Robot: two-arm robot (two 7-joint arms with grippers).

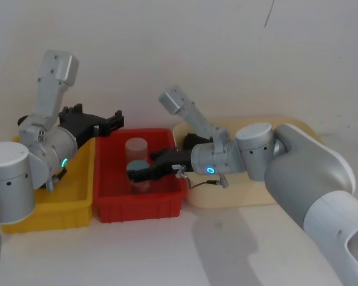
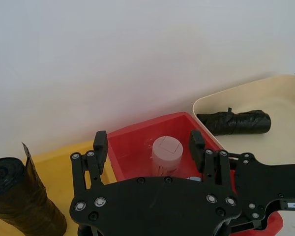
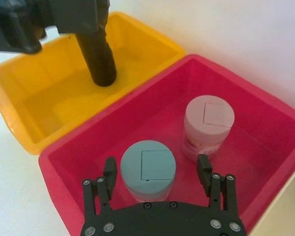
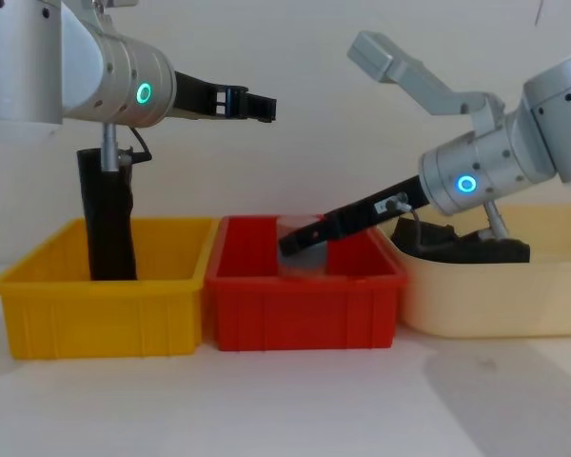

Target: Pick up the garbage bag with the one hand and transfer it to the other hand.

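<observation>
- White counter (image 4: 295, 400): carries three bins in a row.
- Red rectangular plastic bin (image 1: 137, 205), middle: holds a teal-lidded round jar (image 3: 148, 167) and a pale pink-lidded round jar (image 3: 209, 118), upright, near each other. Each lid bears a square label; no writing readable.
- Right gripper (image 3: 157, 169), blue ring light, black two-finger: lowered into the red bin, fingers apart either side of the teal jar, holding nothing.
- Yellow rectangular plastic bin (image 4: 95, 305), on the robot's left: the garbage bag (image 4: 105, 214), a tall matte black plastic roll, stands upright inside, rising above the rim, probably set so for an easy grasp.
- Left gripper (image 2: 148, 142), green ring light: raised above the bins, spread wide, empty; pick-up not yet made.
- Cream plastic tray (image 2: 285, 142), on the right: a second black roll (image 2: 234, 122) lies flat.
</observation>
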